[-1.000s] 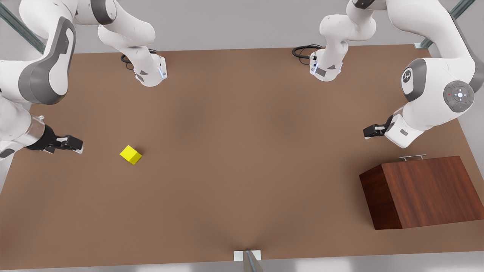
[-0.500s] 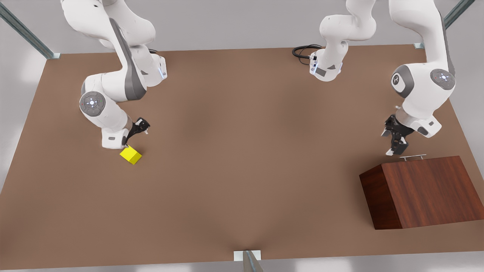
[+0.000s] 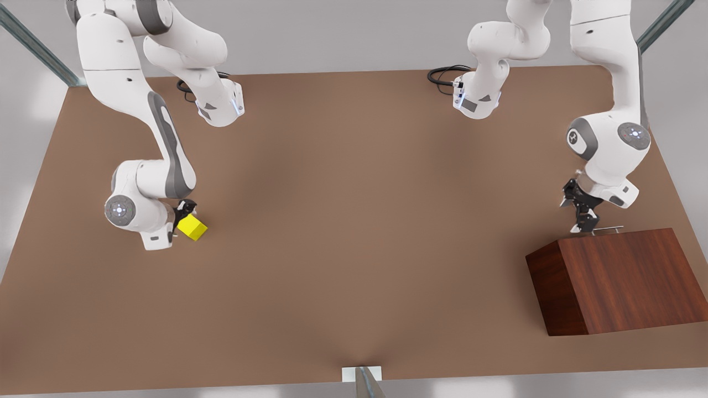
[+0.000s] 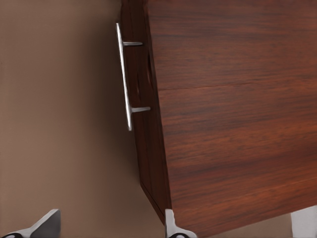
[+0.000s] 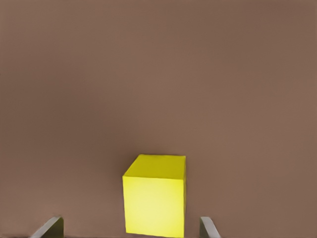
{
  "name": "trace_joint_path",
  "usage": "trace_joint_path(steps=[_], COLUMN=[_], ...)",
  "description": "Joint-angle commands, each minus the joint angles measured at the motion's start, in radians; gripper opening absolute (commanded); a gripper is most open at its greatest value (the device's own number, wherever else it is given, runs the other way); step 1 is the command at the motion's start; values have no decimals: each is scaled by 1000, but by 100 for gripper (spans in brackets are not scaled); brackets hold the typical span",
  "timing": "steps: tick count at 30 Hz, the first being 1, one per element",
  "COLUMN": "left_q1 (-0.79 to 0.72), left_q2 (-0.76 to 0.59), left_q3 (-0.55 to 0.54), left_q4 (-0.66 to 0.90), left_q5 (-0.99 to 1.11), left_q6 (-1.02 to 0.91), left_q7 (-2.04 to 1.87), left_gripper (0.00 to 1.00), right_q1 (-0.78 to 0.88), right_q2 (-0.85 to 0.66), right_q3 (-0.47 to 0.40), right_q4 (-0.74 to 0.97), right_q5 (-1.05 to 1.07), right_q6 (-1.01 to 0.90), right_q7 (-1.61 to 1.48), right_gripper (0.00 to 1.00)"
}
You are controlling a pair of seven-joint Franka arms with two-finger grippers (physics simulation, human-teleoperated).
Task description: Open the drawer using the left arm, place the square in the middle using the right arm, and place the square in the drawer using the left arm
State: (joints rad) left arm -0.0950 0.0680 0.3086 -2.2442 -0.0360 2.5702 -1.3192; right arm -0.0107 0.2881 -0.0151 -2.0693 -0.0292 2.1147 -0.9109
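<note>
- Looking at your brown worktop (image 3: 354, 232), you see it is the biggest thing here.
- Your wooden box (image 3: 622, 279) sits at the front view's right, its drawer (image 4: 141, 144) pushed in.
- Your left claw (image 3: 586, 221) hangs just beside the silver handle (image 3: 604, 229), fingers (image 4: 171, 225) apart.
- Your right claw (image 3: 178, 217) is at the front view's left, fingers (image 5: 208, 229) spread wide on both sides of the square.
- The square (image 3: 191, 227) rests on the worktop, well apart from the box.

Bare tabletop (image 3: 354, 221) btwn square (image 3: 192, 227) & wooden box (image 3: 619, 279), no obstacles.
</note>
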Motion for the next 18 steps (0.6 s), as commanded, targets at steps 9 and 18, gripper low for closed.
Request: trace_joint_path(steps=[9,18], left_q1=[15,26], left_q2=[68,88], left_q3=[23,75], left_q4=[-2,-43], left_q5=[-1,-1], left_q6=[71,148], left_q7=[0,14], left_gripper=[100,100], right_q1=[-3,-11], right_q2=[17,49], right_q3=[-5,-26], right_q4=[-80,-187], right_q5=[-24,-32], right_q6=[116,310], right_q7=[-40,-49], right_gripper=[100,100])
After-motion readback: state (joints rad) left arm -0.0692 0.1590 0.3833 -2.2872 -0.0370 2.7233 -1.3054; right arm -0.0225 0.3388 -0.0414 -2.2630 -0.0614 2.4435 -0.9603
